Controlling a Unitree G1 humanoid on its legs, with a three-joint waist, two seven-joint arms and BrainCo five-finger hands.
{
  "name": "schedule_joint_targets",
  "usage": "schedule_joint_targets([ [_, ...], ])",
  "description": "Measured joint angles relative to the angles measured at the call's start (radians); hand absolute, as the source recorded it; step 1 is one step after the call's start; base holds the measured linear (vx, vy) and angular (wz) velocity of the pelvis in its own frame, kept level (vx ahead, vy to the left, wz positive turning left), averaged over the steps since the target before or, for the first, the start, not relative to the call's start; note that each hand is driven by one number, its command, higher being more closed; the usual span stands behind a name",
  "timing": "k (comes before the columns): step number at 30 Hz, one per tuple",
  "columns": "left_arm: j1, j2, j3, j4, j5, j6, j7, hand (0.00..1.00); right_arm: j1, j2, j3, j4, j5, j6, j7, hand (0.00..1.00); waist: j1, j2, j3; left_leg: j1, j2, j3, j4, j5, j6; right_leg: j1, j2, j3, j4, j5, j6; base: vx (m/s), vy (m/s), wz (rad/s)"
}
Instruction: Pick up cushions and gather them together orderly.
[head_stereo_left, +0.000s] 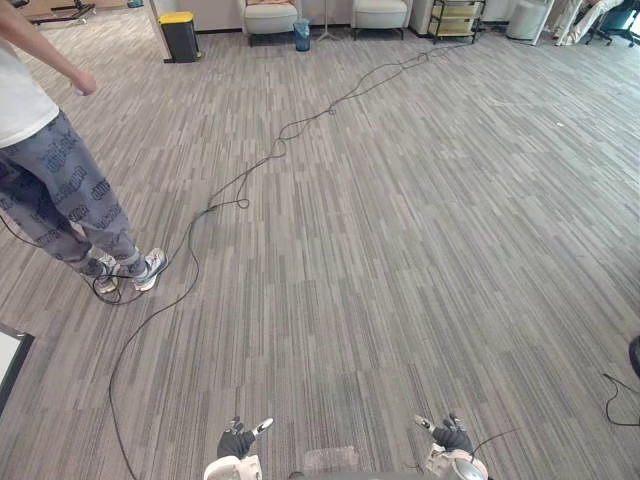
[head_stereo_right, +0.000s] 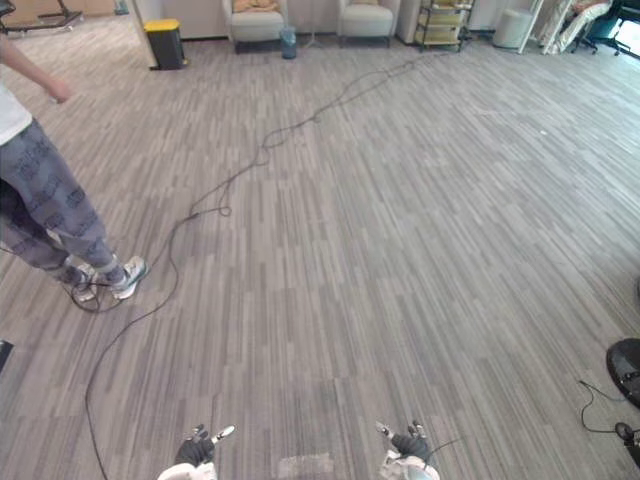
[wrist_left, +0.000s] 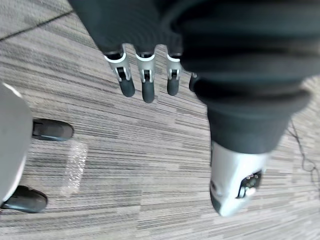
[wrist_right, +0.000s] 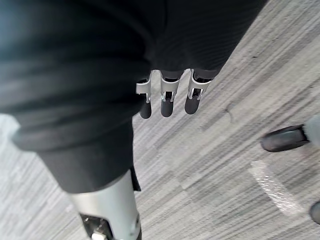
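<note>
Search stage, I'd say: wide grey striped carpet floor (head_stereo_left: 420, 260) stretches ahead, and no cushion lies on it within reach. A person in patterned grey trousers (head_stereo_left: 60, 180) stands off to the left. Far back, two pale upholstered armchairs (head_stereo_left: 271, 17) sit by the wall, one with something brownish on its seat, too small to call a cushion. The next move probably calls for walking and turning to find one. Both arms hang low — left hand (wrist_left: 148, 82) and right hand (wrist_right: 167, 102) have fingers straight, pointing at the floor, holding nothing.
</note>
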Motion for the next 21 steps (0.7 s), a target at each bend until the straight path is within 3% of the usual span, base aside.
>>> schedule_joint_targets([
  [21, -0.022, 0.009, 0.049, 0.075, -0.017, 0.004, -0.02, 0.0, -0.065, -0.023, 0.02, 0.118, -0.044, 0.029, 0.027, 0.0, -0.003, -0.005, 0.05, 0.013, -0.008, 0.001, -0.005, 0.0, 0.001, 0.035, -0.003, -0.001, -0.043, 0.02, 0.003, -0.01, -0.003, 0.0],
])
